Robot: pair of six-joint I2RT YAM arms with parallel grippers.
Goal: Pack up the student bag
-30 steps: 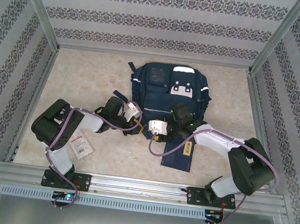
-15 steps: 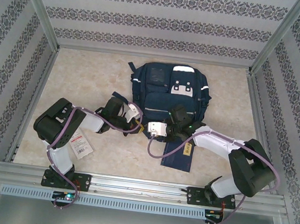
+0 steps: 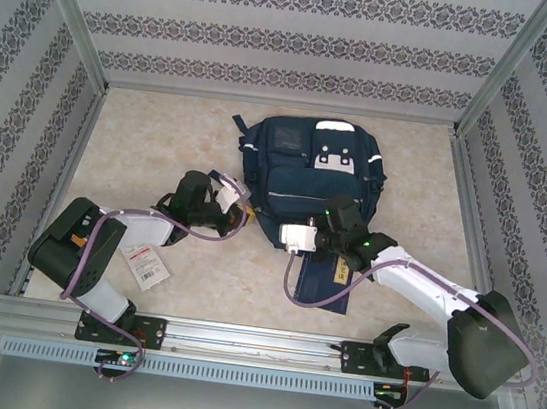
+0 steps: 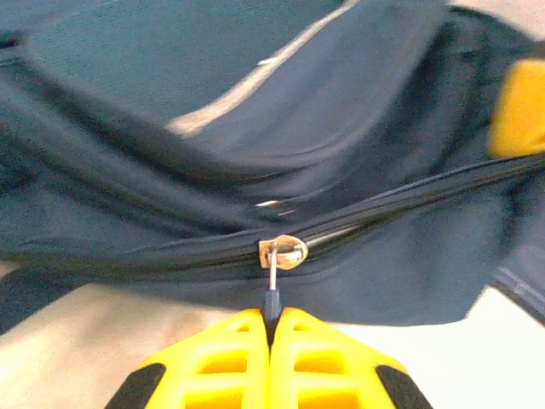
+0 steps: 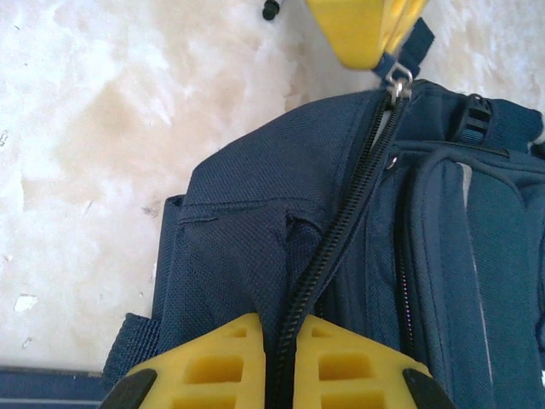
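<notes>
The student bag (image 3: 309,164), a dark navy backpack with white patches, lies flat on the table's middle. My left gripper (image 3: 240,221) is at its near left corner, shut on the small dark zipper pull (image 4: 272,298) that hangs from the metal slider (image 4: 282,253). My right gripper (image 3: 319,229) is at the bag's near edge. Its yellow fingers (image 5: 217,362) are shut on the closed zipper track (image 5: 341,256). The track runs from there up to the left gripper's yellow fingertips (image 5: 362,30).
A flat navy book (image 3: 328,284) lies on the table under the right forearm. A small white packet with red print (image 3: 147,269) rests near the left arm. Metal frame rails and patterned walls enclose the table on three sides.
The right gripper has closed on the bag's zipper track and its arm has moved up. The left arm has moved up while holding the zipper pull.
</notes>
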